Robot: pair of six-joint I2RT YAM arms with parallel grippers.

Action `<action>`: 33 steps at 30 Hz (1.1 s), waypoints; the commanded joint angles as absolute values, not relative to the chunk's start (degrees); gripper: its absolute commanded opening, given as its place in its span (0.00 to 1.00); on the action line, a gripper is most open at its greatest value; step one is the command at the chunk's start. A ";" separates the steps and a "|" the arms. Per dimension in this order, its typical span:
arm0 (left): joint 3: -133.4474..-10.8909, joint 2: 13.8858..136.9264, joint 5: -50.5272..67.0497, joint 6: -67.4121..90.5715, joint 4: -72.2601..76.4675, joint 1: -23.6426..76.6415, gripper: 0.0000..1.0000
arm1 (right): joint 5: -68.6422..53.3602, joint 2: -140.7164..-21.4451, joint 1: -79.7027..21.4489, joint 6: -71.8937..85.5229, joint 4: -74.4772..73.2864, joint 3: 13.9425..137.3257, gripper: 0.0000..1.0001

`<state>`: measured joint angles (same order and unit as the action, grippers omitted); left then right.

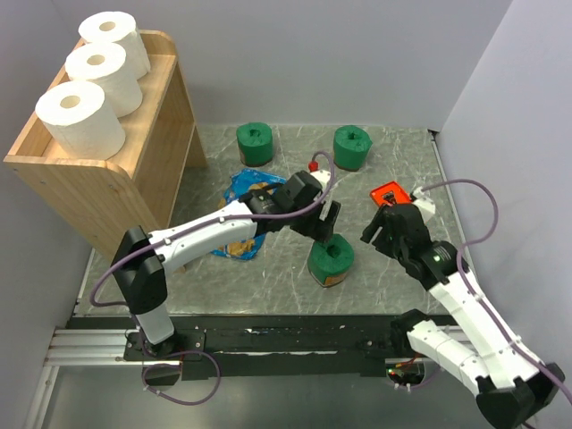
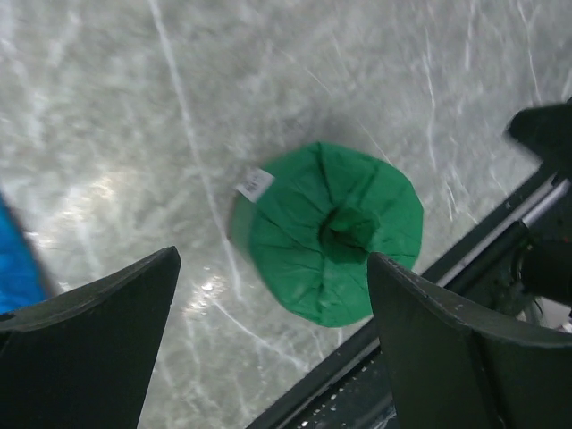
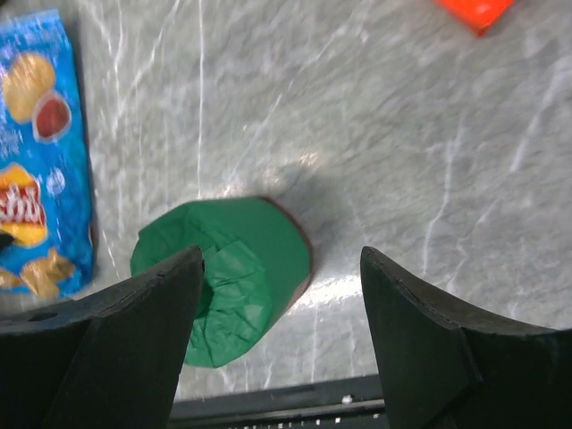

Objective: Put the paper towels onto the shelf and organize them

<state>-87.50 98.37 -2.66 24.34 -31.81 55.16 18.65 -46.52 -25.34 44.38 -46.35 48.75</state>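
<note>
The left gripper (image 2: 273, 268) hangs released, fingers spread wide, over a green roll (image 2: 331, 232). The roll stands on end on the bench (image 1: 402, 143), hollow upward. It sits below and between the fingers, and neither finger touches it. A small white tag (image 2: 256, 184) sticks out from the rim of the roll.

The right gripper (image 3: 281, 259) is also released and grasps nothing. Part of the green roll and bare bench show between its fingers. The same green roll is just beside its left finger, partly hidden behind it. A blue chip bag (image 3: 40, 134) lies farther out on that side, and a red object (image 1: 391, 192) lies just beyond the gripper.

Two other green rolls (image 1: 255, 143) (image 1: 351, 147) stand well beyond both grippers, near the far edge of the bench. The shelf (image 1: 107, 192) stands far to the left of the left gripper. Three white rolls (image 1: 79, 116) (image 1: 103, 73) (image 1: 113, 37) sit in a row on its top tray, each touching the next.
</note>
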 commanded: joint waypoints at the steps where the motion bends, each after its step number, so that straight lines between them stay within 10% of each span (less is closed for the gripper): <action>1: -84.21 98.09 2.36 28.56 -24.79 56.07 0.93 | 24.43 -39.92 -25.05 46.76 -44.75 46.41 0.78; 33: -85.60 107.14 -9.57 29.71 -29.61 57.92 0.49 | 19.69 -35.51 -24.96 41.66 -40.08 43.77 0.77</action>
<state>-82.96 106.78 -3.40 29.63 -26.68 57.84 20.86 -36.23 -25.23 42.72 -43.05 44.62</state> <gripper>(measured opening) 0.506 0.772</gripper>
